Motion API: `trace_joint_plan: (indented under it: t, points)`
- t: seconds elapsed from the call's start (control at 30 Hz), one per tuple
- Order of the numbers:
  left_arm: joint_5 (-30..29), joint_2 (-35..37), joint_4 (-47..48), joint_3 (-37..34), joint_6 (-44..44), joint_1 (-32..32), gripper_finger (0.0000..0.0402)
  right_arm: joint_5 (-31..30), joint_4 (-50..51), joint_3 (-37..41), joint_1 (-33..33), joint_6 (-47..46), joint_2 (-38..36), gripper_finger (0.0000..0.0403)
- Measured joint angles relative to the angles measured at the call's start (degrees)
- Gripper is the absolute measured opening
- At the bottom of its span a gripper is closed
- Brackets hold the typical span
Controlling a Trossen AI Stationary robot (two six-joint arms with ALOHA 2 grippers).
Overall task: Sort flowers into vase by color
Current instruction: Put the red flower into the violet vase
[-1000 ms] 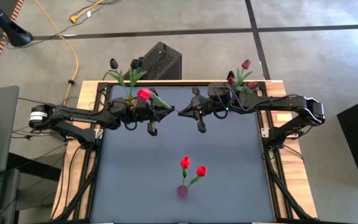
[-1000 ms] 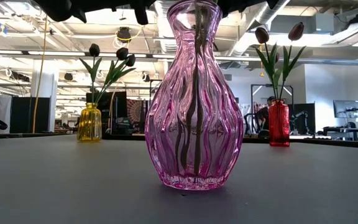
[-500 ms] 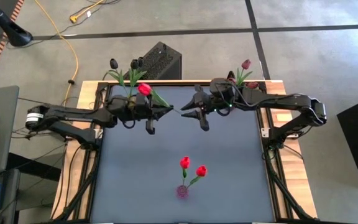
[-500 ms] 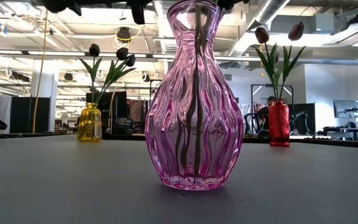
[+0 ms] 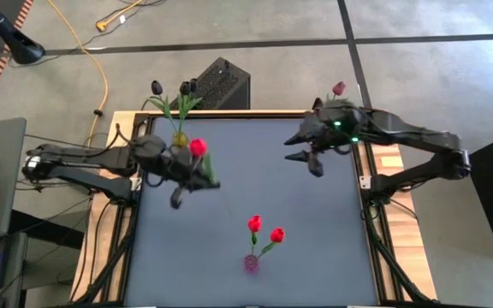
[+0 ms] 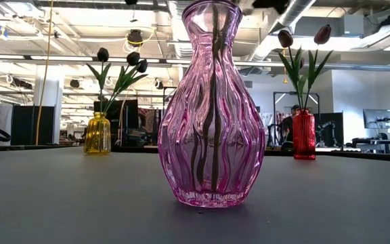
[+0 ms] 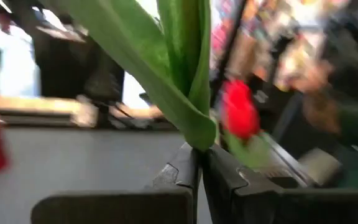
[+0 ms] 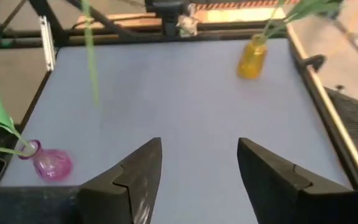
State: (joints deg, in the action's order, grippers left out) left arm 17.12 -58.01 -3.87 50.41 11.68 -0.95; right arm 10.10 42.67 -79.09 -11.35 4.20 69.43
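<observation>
High view tells you the handoff's done: a second ago both grippers met over the table's far side on one stem, now they're apart. Your left gripper (image 5: 181, 190) has the red tulip (image 5: 198, 147), fingers pinched tight on its stem, and it's swung back over the table's left side. Your right gripper (image 5: 308, 158) has let go and pulled away toward the red vase's corner, jaws spread wide with nothing in them. I'd guess the pink vase (image 5: 251, 263) with the two red ones is where it goes next.
</observation>
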Motion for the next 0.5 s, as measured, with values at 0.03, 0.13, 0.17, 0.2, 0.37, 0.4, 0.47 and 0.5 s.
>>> trace_joint_plan:
  t: [0.03, 0.13, 0.17, 0.2, 0.37, 0.4, 0.47, 0.5]
  points:
    - [0.4, 0.2, 1.1, 0.0, 0.1, 1.6, 0.0, -1.0, 0.5, 0.1, 0.5, -0.5, -1.2, 0.0233]
    - [0.7, -0.2, 1.8, -0.1, -0.8, 7.0, 0.0, -3.8, 1.4, 1.6, 1.4, -2.1, -4.9, 0.0229]
    - [0.7, -0.3, 1.8, -0.1, -1.5, 8.9, 0.0, -4.4, 1.3, 2.1, 1.8, -2.6, -6.1, 0.0227]
    - [0.6, -1.0, 1.0, -0.1, -2.2, 10.8, 0.0, -4.9, 1.0, 2.7, 2.2, -3.1, -7.1, 0.0226]
    - [0.4, -6.4, -7.9, -0.2, -6.9, 19.3, 0.0, -8.0, 1.2, 6.8, 4.6, -6.1, -11.4, 0.0224]
    - [0.6, -7.8, -10.0, -0.2, -8.4, 20.6, 0.0, -8.5, 1.2, 7.6, 5.1, -6.7, -11.9, 0.0224]
    - [0.7, -10.6, -14.4, -0.2, -10.9, 22.9, 0.0, -9.0, 1.0, 9.3, 6.0, -7.7, -12.8, 0.0224]
    - [0.7, -12.0, -16.0, -0.2, -11.8, 23.6, 0.0, -9.1, 1.1, 9.9, 6.4, -8.1, -13.0, 0.0224]
